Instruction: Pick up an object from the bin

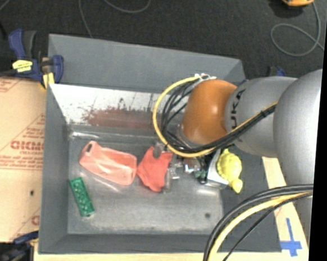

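Camera view: the gripper [171,166] sits low in the grey metal bin [145,217], under the arm's orange cover. It is pressed against the right edge of a crumpled red soft lump [152,169] at mid-bin. Whether it grasps the lump I cannot tell. A pink translucent plastic pouch [109,163] lies just left, a green studded brick [82,197] lower left, and a yellow rubber toy [230,169] to the right.

The orange cover [207,111] hides most of the gripper [172,168].

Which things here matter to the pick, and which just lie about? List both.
In the job: gripper, red crumpled thing mid-bin beside it, grey bin.
Lying about: pink container at left, green studded bar lower left, yellow toy at right.
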### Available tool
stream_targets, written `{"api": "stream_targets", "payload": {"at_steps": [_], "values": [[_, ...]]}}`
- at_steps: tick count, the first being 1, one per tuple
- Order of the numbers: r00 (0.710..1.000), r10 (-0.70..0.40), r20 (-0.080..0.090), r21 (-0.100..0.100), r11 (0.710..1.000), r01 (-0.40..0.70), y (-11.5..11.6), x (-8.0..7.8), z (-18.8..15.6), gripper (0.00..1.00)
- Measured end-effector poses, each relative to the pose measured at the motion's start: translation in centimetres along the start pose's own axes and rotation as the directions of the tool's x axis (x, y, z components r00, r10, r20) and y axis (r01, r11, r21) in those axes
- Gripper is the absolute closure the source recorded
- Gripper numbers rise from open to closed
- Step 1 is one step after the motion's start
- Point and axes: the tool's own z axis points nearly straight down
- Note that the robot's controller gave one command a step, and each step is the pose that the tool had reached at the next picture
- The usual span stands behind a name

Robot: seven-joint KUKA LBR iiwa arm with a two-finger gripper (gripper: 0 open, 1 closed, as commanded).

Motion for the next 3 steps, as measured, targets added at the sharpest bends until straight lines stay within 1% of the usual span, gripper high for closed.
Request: {"api": "stream_targets", "payload": {"at_steps": [1, 2, 3], "values": [[0.995, -0.096, -0.007, -0.001, 0.995, 0.096, -0.3, -2.1, 0.3, 1.0], [0.995, -0.097, -0.007, -0.001, 0.995, 0.097, -0.3, -2.1, 0.3, 1.0], [0.996, -0.087, -0.015, -0.003, 0.996, 0.087, -0.1, -2.5, -4.0, 1.0]]}}
